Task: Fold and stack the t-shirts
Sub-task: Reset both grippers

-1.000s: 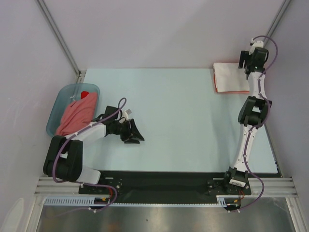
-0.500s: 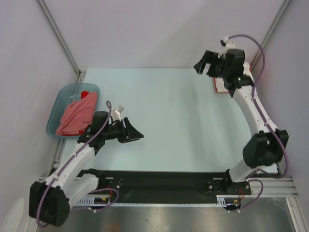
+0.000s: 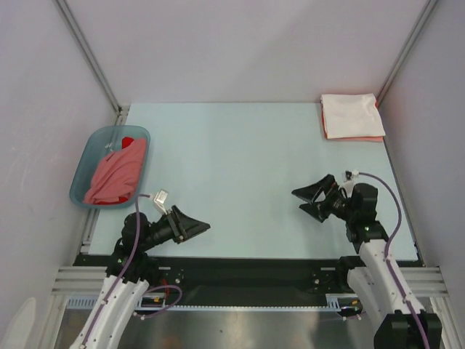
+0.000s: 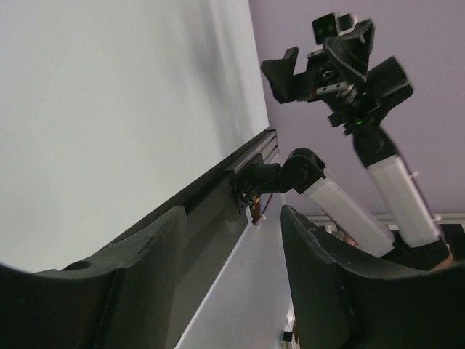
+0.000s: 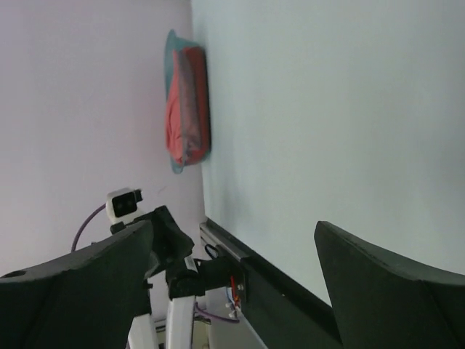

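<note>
Left pincer: I see my left pincer (image 3: 197,228) low over the near-left part of the pale blue-green tabletop (image 3: 240,156), tips pointing right. Its 2 black fingers stand partly apart with nothing between them.
Right pincer: my right pincer (image 3: 298,201) hangs over the near-right part of the tabletop, tips pointing left toward the other arm. Its 2 fingers are spread wide and it holds nothing.
Gap between arms: the 2 pincers face each other, well apart, with bare tabletop between them.
Folded white cloth t-shirt (image 3: 350,115): it lies flat as a neat rectangle in the far-right corner of the tabletop, well away from both pincers.
Thin orange-red cloth edge (image 3: 357,139): it shows along the near side of the white t-shirt, underneath it; I cannot tell how it is folded.
Blue-grey plastic basin (image 3: 78,183): it sits at the left edge of the tabletop, just beyond my left arm.
Crumpled salmon-pink t-shirt (image 3: 116,174): it fills most of the basin, unfolded.
Small patch of red cloth (image 3: 128,142): it peeks out at the far end of the basin, beside the salmon-pink t-shirt.
</note>
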`<state>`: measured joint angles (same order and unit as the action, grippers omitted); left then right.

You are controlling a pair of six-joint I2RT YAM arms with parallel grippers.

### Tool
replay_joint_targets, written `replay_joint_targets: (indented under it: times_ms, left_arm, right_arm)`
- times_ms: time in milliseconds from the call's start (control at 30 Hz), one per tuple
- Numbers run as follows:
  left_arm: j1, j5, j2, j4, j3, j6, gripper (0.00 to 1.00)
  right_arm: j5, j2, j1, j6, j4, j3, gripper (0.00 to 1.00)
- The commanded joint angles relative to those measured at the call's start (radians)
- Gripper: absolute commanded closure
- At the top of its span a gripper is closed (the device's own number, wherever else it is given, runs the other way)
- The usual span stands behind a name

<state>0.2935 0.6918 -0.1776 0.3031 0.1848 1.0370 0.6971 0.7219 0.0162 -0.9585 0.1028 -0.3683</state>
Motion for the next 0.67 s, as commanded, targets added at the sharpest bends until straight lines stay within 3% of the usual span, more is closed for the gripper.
replay_joint_targets:
  times_ms: [0, 100, 267, 467, 533, 633]
  left_arm:
    - [0.006, 0.006, 0.149, 0.060, -0.051, 0.129, 0.39]
    - [0.006, 0.008, 0.305, 0.109, -0.091, 0.190, 0.36]
    - [0.006, 0.041, 0.264, 0.111, -0.079, 0.124, 0.24]
    - [0.006, 0.170, 0.305, -0.204, -0.284, 0.296, 0.14]
    - [0.006, 0.190, 0.317, -0.384, -0.350, 0.375, 0.09]
    - [0.007, 0.178, 0.311, -0.655, -0.364, 0.487, 0.00]
  right_arm:
    - [0.176, -0.181, 0.001, -0.279, -0.288, 0.162, 0.00]
    - [0.188, -0.316, -0.009, -0.397, -0.345, 0.248, 0.00]
    - [0.237, -0.383, -0.035, -0.405, -0.275, 0.334, 0.00]
    - [0.213, -0.475, -0.035, -0.370, -0.278, 0.457, 0.00]
    - [0.211, -0.452, -0.030, -0.323, -0.290, 0.459, 0.00]
    - [0.245, -0.406, -0.019, -0.391, -0.458, 0.465, 0.00]
